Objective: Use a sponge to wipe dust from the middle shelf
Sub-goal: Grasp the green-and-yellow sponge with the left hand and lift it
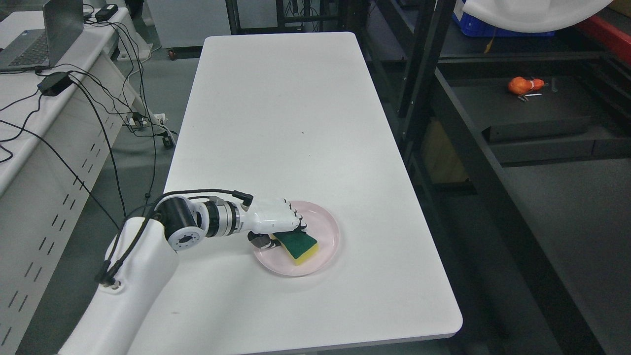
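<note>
The sponge lies green side up in the pink plate near the counter front edge. The left hand sits over the sponge's left end, fingers curled onto it. Confirm a firm pinch, lift straight up clear of the plate rim, then carry toward the shelf right of the plate.

A plate sits on the tabletop near its front edge, with a sponge lying in it. The left hand reaches in from the left over the plate's left side (fingers touching the sponge). A shelf stands right of the tabletop, a desk with a laptop to its left.
</note>
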Controlling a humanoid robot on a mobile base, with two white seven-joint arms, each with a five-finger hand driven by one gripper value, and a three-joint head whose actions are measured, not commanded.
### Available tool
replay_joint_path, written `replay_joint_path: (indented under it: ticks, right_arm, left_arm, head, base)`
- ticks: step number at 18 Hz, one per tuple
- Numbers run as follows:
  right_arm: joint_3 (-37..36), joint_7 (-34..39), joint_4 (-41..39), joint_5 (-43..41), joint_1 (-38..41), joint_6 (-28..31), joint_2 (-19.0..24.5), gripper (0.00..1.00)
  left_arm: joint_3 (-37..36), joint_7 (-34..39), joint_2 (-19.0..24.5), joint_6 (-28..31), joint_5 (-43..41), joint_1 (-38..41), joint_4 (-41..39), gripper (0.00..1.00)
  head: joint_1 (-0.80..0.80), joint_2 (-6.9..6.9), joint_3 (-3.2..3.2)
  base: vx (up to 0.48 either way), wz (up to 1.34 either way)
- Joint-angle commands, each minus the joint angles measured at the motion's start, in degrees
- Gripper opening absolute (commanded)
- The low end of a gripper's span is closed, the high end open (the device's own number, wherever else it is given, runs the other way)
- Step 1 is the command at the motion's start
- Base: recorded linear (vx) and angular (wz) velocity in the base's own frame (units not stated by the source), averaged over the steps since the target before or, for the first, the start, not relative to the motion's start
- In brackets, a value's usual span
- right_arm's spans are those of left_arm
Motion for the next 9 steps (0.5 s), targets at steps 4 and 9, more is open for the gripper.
replay_joint_path:
  ticks: [4,9]
  right_arm:
    - [0.0,0.03,-1.0,0.0,-0.04,4.14,-1.0,1.0]
    - [0.0,0.03,-1.0,0.0,-0.04,4.14,-1.0,1.0]
  left_arm:
    - [7.91,-0.59,-1.95,-1.09,0.33,-0.11,1.15,0.28]
    - [11.7,-1.73,-1.87,-1.09,0.42,-0.11,0.8,0.2]
  head:
    - [0.0,0.0,0.0]
    - [0.0,0.0,0.0]
  base:
    - [0.0,0.0]
    - [0.0,0.0]
